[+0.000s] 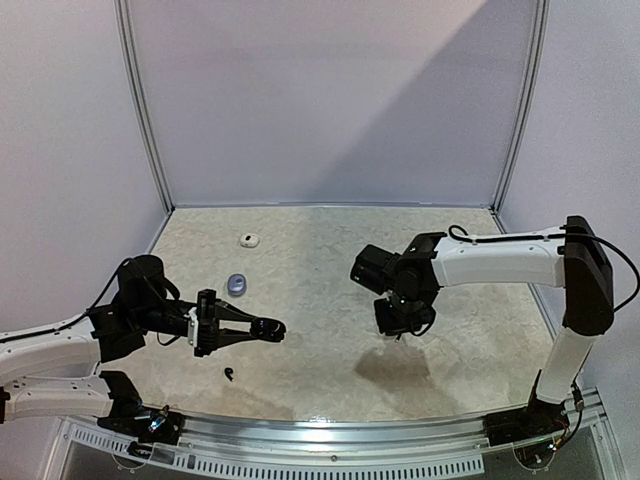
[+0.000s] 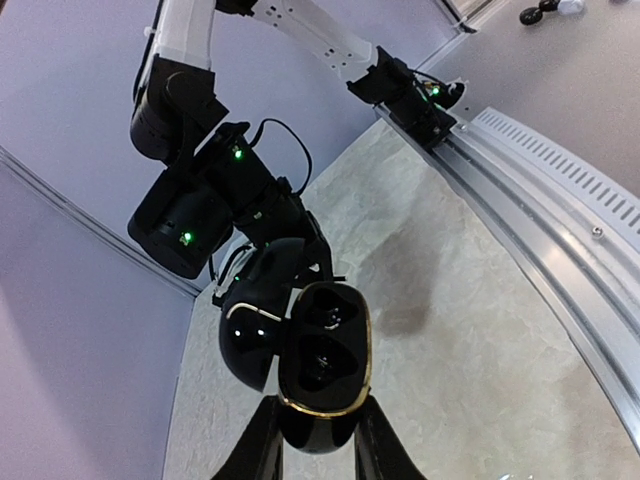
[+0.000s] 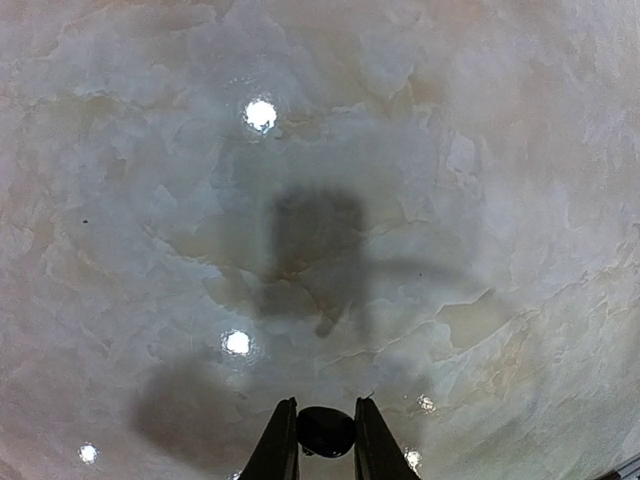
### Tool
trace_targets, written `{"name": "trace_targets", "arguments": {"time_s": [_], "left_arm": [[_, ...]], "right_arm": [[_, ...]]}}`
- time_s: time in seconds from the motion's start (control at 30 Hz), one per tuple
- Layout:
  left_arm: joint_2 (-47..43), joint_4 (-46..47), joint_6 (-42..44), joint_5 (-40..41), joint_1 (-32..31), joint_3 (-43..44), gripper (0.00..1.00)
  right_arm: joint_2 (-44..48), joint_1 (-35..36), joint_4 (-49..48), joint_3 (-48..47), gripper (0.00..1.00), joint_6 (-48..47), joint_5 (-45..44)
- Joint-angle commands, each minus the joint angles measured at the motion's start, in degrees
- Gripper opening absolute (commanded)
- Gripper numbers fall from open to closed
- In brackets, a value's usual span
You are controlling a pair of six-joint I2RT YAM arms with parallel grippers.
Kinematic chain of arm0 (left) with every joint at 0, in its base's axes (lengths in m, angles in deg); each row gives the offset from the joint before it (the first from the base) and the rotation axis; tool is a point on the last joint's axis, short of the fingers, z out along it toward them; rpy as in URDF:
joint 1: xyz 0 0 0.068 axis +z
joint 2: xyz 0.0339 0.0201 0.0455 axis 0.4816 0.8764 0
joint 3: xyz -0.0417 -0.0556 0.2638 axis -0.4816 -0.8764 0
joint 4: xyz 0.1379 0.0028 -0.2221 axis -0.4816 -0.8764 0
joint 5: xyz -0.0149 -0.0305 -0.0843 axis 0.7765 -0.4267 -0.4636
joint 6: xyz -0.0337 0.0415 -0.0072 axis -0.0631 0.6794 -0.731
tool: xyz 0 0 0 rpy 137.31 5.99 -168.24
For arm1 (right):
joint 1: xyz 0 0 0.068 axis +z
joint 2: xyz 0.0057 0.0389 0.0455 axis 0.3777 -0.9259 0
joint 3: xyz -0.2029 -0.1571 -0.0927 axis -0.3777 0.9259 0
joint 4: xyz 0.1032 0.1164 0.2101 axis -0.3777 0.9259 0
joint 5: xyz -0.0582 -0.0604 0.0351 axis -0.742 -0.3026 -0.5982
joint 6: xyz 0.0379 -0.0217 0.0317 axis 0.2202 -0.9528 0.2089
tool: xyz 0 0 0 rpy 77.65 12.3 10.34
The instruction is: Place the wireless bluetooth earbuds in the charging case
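- The left gripper (image 1: 256,328) reaches toward the middle of the marble-patterned table (image 1: 330,250) from the near left. Its fingers (image 2: 262,446) are clamped on the lower end of the black charging case (image 2: 322,372).
- The left wrist view shows the charging case hinged open. Its gold-rimmed body faces the camera, with two dark moulded wells inside, and the glossy lid (image 2: 250,340) is swung out to one side. Whether anything sits in the wells is hard to say, as black lining against black plastic gives little away.
- The right gripper (image 1: 405,326) hangs fingers-down over the table right of centre, well apart from the case, and casts a shadow on the surface just nearer the camera.
- From the right wrist, the fingers (image 3: 283,440) are drawn in on a small, round, shiny black object, apparently the held black earbud (image 3: 325,431). It is pinched between the tips, above bare table (image 3: 500,200).
- A loose black earbud (image 1: 231,374) lies on the table at the near left, just nearer than the left gripper and apart from it.
- Farther back on the left, a small silvery-blue rounded item (image 1: 236,284) rests on the table. A small white rounded item (image 1: 248,239) lies beyond it, close to the far edge. Both are too small in the overhead view to identify.
- In the left wrist view, the right arm (image 2: 200,190) shows green indicator lights beyond the open case.
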Motion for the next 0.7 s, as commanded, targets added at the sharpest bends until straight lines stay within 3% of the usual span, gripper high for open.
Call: {"name": "trace_targets", "arguments": {"time_s": [0.0, 0.57, 0.67], "left_arm": [[-0.46, -2.0, 4.34, -0.14, -0.74, -0.74, 0.0], [-0.92, -3.51, 5.23, -0.42, -0.74, -0.65, 0.0], [-0.98, -3.23, 1.89, 0.02, -0.74, -0.24, 0.0]], "right_arm": [[-1.91, -0.46, 0.57, -1.41, 0.0, -0.84, -0.45], [-4.31, -0.45, 3.61, -3.6, 0.0, -0.96, -1.59], [-3.93, -0.48, 3.54, -4.03, 0.0, -1.3, -1.89]]}}
